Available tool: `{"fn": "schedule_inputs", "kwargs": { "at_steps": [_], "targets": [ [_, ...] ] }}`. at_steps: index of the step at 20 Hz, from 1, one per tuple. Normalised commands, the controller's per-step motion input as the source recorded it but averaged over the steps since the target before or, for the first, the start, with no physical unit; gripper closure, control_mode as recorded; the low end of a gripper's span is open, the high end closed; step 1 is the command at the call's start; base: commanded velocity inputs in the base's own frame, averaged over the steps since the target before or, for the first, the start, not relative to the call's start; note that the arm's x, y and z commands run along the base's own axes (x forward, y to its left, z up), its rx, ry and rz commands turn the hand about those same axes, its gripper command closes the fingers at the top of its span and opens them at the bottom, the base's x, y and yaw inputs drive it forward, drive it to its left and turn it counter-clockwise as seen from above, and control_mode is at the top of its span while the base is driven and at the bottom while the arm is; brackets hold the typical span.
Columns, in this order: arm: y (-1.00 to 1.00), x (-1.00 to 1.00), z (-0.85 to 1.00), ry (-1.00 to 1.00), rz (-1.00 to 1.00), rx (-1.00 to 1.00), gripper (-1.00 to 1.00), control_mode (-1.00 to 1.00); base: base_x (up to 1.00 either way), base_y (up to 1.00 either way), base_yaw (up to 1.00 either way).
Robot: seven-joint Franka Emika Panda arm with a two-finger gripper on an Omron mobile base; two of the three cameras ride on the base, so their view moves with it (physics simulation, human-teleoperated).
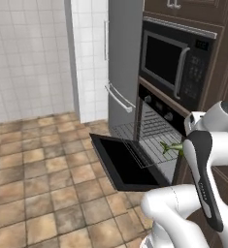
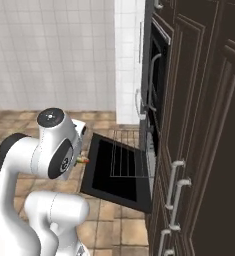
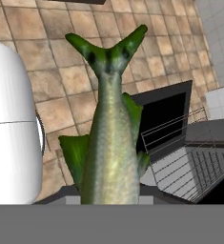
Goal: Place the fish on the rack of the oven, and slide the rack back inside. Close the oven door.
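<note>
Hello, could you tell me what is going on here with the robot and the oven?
The white arm is carrying the fish in its end effector toward the oven. The oven door hangs fully open, and the rack is pulled partway out over it, with nothing on it yet. In the hand view the fish points tail-first away from the gripper over the floor tiles, with the rack and door off to its right. The fish is not yet set down, so placing it, sliding the rack in and closing the door all remain.
</note>
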Motion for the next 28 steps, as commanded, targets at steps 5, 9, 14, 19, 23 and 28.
{"fn": "schedule_inputs", "kwargs": {
  "at_steps": [5, 9, 14, 19, 23, 28],
  "targets": [
    [0.00, 0.00, 0.00, 0.00, 0.00, 0.00, 1.00, 1.00, 0.51, -0.07, -0.19],
    [0.00, 0.00, 0.00, 0.00, 0.00, 0.00, 1.00, 1.00, 0.60, 0.00, -0.17],
    [0.00, 0.00, 0.00, 0.00, 0.00, 0.00, 1.00, 1.00, 0.61, 0.00, -0.17],
    [0.00, 0.00, 0.00, 0.00, 0.00, 0.00, 1.00, 1.00, 0.60, 0.00, -0.16],
    [0.00, 0.00, 0.00, 0.00, 0.00, 0.00, 1.00, 1.00, 0.58, -0.04, -0.13],
    [0.00, 0.00, 0.00, 0.00, 0.00, 0.00, 1.00, 1.00, 0.38, -0.01, -0.12]
  ]
}}
